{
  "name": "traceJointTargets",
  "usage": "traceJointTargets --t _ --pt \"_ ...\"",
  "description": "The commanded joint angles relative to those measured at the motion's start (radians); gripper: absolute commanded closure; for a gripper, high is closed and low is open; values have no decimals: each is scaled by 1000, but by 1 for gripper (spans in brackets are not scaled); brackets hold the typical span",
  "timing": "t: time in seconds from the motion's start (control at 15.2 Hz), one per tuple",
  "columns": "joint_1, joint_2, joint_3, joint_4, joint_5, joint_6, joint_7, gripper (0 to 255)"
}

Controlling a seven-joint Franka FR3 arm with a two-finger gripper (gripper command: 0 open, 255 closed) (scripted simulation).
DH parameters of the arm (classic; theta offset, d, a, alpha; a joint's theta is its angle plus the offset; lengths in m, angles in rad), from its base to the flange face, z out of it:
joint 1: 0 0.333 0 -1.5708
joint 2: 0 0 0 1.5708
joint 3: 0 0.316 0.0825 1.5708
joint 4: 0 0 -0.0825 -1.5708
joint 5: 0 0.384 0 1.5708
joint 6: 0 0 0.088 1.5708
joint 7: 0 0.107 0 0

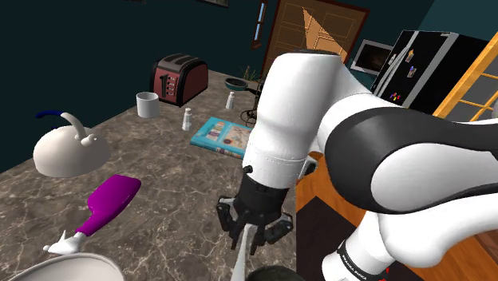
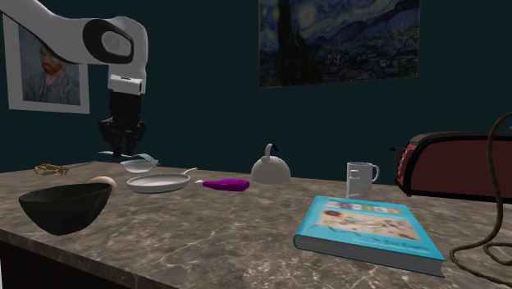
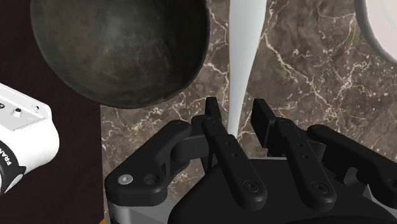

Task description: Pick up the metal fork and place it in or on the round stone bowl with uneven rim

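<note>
Shoulder view: gripper (image 1: 254,231) clenched on the fork (image 1: 242,257). Its pale handle hangs below my fingers, with the far end cut off at the frame edge. Dark bowl (image 1: 275,275) just beside it, also cut off. My arm (image 1: 319,136) hides the counter behind it.

Second exterior view: fork hard to make out under the gripper, near the plate (image 2: 156,183). Veined brown stone counter (image 2: 246,238), dark teal wall (image 2: 205,98).

Wrist view: handle clasped between the fingertips, fork alongside the bowl.
</note>
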Motion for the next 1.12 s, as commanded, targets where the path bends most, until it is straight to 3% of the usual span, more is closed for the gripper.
traceJointTargets --t 0.0,0.46,1.06 --pt "43 -72 4 -44 36 -22 24 255" --pt "200 -275 59 -138 150 -96 161 255" --pt "209 -238 128 -227 210 30 135 255"
